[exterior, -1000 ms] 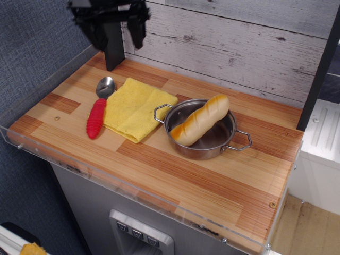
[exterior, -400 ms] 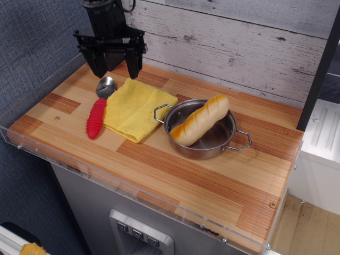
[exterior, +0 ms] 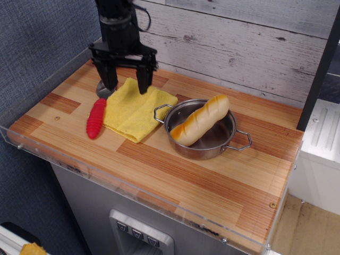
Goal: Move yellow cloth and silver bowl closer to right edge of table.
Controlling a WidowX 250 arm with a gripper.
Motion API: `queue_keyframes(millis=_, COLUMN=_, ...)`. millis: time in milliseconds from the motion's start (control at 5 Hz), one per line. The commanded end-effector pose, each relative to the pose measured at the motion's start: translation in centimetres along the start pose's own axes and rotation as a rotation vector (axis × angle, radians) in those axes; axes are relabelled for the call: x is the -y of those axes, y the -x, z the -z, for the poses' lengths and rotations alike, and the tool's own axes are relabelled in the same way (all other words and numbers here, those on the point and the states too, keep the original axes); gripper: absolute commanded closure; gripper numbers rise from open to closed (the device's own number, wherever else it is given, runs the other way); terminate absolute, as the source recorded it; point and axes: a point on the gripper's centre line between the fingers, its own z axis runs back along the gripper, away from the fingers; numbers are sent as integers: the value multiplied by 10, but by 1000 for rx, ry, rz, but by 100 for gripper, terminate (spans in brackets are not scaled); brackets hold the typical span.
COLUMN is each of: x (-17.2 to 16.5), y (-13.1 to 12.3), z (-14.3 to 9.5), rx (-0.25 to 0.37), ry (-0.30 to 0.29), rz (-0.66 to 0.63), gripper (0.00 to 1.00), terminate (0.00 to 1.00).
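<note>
We had moved neither yellow cloth [exterior: 137,108] nor silver bowl [exterior: 204,135]; our end effector [exterior: 126,83] hung spread wide, empty, above the cloth.

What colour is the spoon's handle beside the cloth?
Red: the spoon's handle lies left of the yellow cloth, in the only view.

My table [exterior: 202,175] is a wooden top of light and reddish-brown planks with a clear acrylic rim along its near and left edges. Lying flat on it at about ten o'clock from the middle is the yellow cloth [exterior: 135,111]. Just beside the cloth, at nine o'clock, I see the red-handled spoon [exterior: 96,118] resting on the wood. At about one o'clock sits the silver bowl [exterior: 204,139], one wire handle touching the cloth's corner
</note>
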Motion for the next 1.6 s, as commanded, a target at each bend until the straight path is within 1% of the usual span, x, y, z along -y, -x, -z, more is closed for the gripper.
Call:
queue_keyframes(millis=0, x=16, y=15, z=28, rx=28, ry=-62, rz=-27, gripper=0, terminate=0)
queue_keyframes(millis=200, x=10, y=35, z=54, rx=-64, ry=-93, rz=-34, gripper=0, terminate=0)
queue_keyframes(millis=400, x=8, y=36, z=51, rx=-64, ry=-109, rz=-48, gripper=0, terminate=0)
queue_keyframes(millis=600, x=8, y=40, z=50, rx=-65, ry=-101, rz=-64, gripper=0, terminate=0)
queue_keyframes(millis=800, x=20, y=45, z=60, rx=-90, ry=-74, rz=-22, gripper=0, terminate=0)
queue_keyframes(millis=1000, x=51, y=58, z=67, rx=-115, ry=-56, rz=66, gripper=0, terminate=0)
queue_keyframes(millis=1200, x=80, y=73, z=70, rx=-128, ry=-39, rz=152, gripper=0, terminate=0)
queue_keyframes(millis=1400, x=97, y=85, z=68, rx=-129, ry=-59, rz=210, gripper=0, terminate=0)
